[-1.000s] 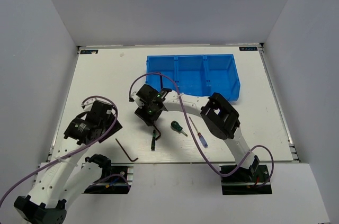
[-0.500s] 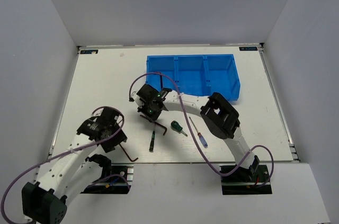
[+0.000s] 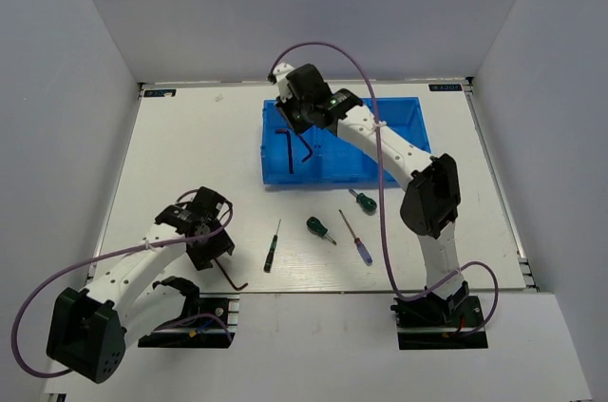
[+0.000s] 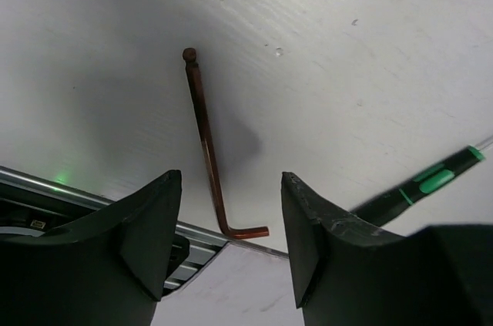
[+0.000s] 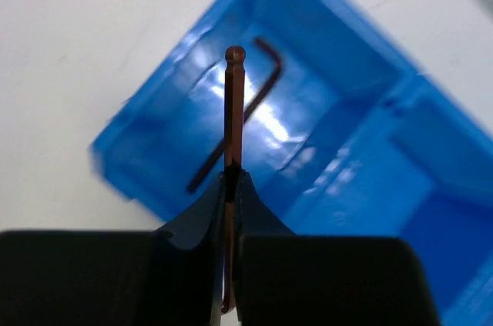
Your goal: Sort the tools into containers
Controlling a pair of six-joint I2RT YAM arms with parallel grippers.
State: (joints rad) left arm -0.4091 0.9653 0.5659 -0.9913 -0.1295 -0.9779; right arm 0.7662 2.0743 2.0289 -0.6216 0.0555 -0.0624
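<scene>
The right gripper (image 5: 229,178), clamped on a thin hex key (image 5: 234,102) above the blue bin (image 5: 142,156) at frame centre, risks it pivoting onto the rim on release.

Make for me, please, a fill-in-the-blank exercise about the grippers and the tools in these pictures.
1. The right gripper is ___ on a hex key.
2. A second hex key lies ___ the blue bin.
3. The left gripper has its jaws ___ above a third hex key.
4. ___ stubby green-handled screwdrivers lie on the table.

Missing words: shut; inside; open; Two
</scene>
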